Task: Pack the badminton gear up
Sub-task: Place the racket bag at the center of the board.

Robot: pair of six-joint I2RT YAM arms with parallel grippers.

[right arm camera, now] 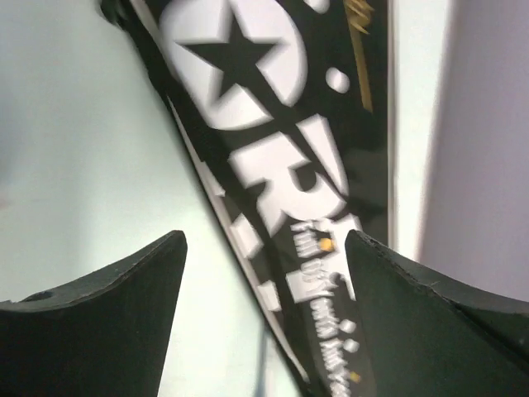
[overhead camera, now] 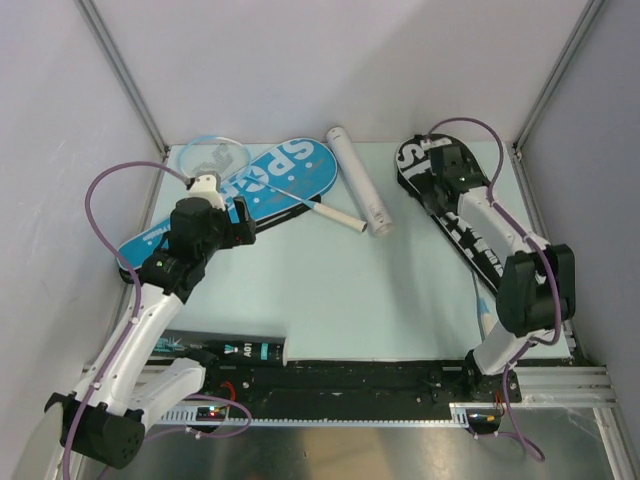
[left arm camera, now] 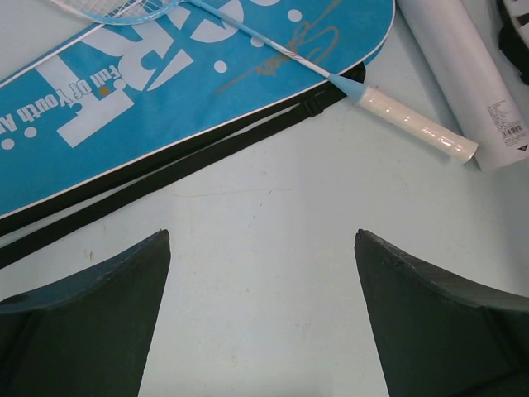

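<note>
A blue "SPORT" cover (overhead camera: 270, 185) lies at the back left. A racket lies on top of it, with its light-blue head (overhead camera: 210, 155) at the far end and its white handle (overhead camera: 335, 215) sticking out to the right. A white shuttle tube (overhead camera: 360, 180) lies next to the handle. A black "SPORT" cover (overhead camera: 480, 235) lies along the right side. My left gripper (overhead camera: 243, 213) is open and empty over bare table (left arm camera: 263, 240), just short of the blue cover (left arm camera: 165, 83) and its black strap (left arm camera: 165, 169). My right gripper (overhead camera: 445, 165) is open and empty above the black cover (right arm camera: 281, 149).
A black shuttle tube (overhead camera: 225, 348) lies at the near edge by the left arm's base. Walls close the table in at the back and on both sides; the right wall (right arm camera: 479, 124) is close to the black cover. The handle (left arm camera: 413, 128) and white tube (left arm camera: 471, 74) lie ahead and to the right of the left gripper.
</note>
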